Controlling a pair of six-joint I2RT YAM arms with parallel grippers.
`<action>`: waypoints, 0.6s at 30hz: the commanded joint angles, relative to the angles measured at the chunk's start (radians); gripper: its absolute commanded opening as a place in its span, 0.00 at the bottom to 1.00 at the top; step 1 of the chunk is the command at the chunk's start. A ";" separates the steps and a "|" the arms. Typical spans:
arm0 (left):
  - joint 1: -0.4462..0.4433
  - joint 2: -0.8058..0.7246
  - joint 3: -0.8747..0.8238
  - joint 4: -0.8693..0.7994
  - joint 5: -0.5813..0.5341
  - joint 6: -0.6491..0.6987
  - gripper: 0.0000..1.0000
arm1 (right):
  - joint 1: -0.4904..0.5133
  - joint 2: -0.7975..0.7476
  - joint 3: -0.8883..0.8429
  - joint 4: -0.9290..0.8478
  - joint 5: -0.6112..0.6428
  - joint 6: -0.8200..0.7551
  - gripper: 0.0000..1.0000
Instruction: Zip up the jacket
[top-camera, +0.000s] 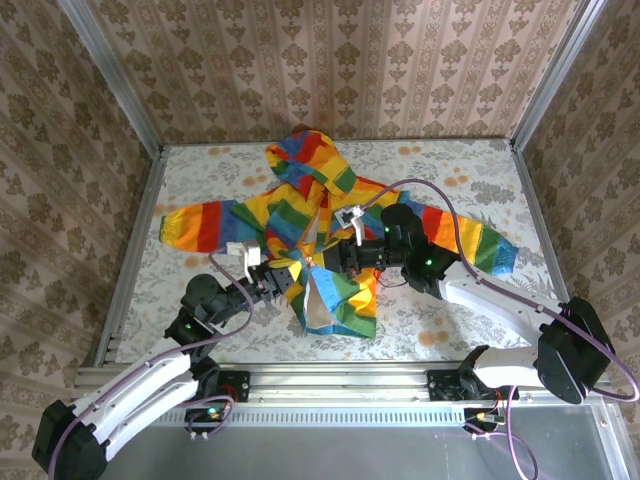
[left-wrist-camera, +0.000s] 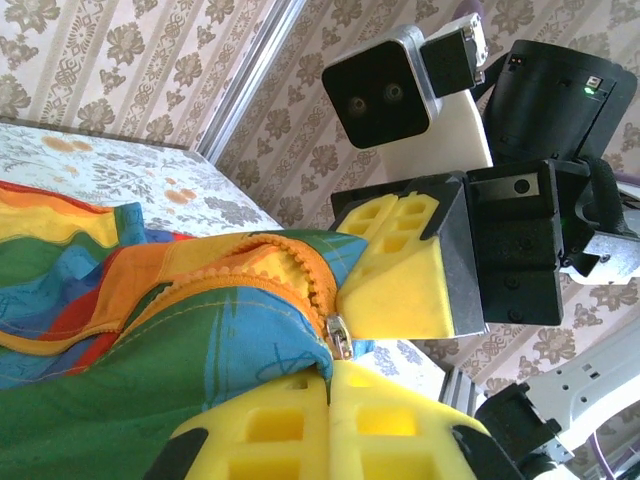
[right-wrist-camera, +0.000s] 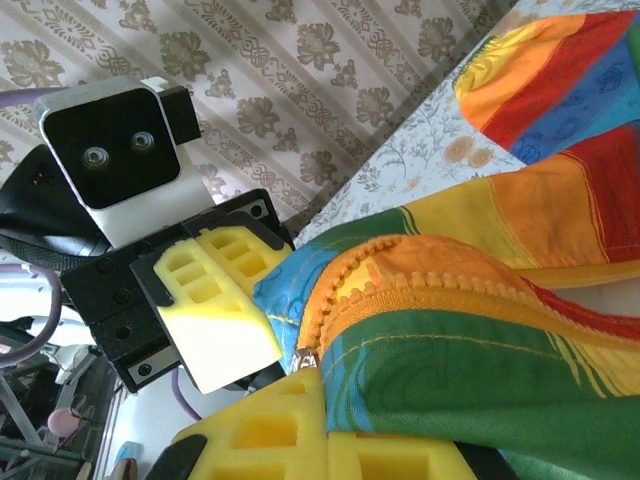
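Patterned walls (top-camera: 330, 60), floral table (top-camera: 470, 320) — jacket (top-camera: 290, 215) central

Floral-print table top (top-camera: 450, 335) spreads beneath the left gripper (top-camera: 290, 273) and right gripper (top-camera: 328, 258); damask wallpaper (top-camera: 330, 60) rises beyond them, aluminium posts (top-camera: 110, 75) flanking either side.

The jacket (top-camera: 300, 215) is soft, matt woven cloth with visible stitching. Its zipper (left-wrist-camera: 262, 280) has orange plastic teeth on cloth tape, and the zipper pull (left-wrist-camera: 341, 337) is shiny silvery metal. The finger pads (left-wrist-camera: 400, 290) are matt yellow, moulded with square recesses and backed by matt black plastic. The right arm's shell (top-camera: 500, 298) is glossy white plastic. The near frame rail (top-camera: 330, 378) is brushed metal. The tabletop (top-camera: 450, 335) looks matt and floral-printed.
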 joint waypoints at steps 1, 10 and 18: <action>-0.012 -0.002 -0.005 -0.008 0.053 0.002 0.00 | -0.009 0.007 -0.001 0.048 -0.043 0.012 0.00; -0.007 -0.014 0.029 -0.157 0.093 -0.025 0.00 | -0.018 0.012 -0.005 0.037 -0.057 0.012 0.00; -0.005 -0.028 0.017 -0.155 0.058 -0.094 0.00 | -0.017 0.032 -0.040 0.097 -0.071 0.049 0.00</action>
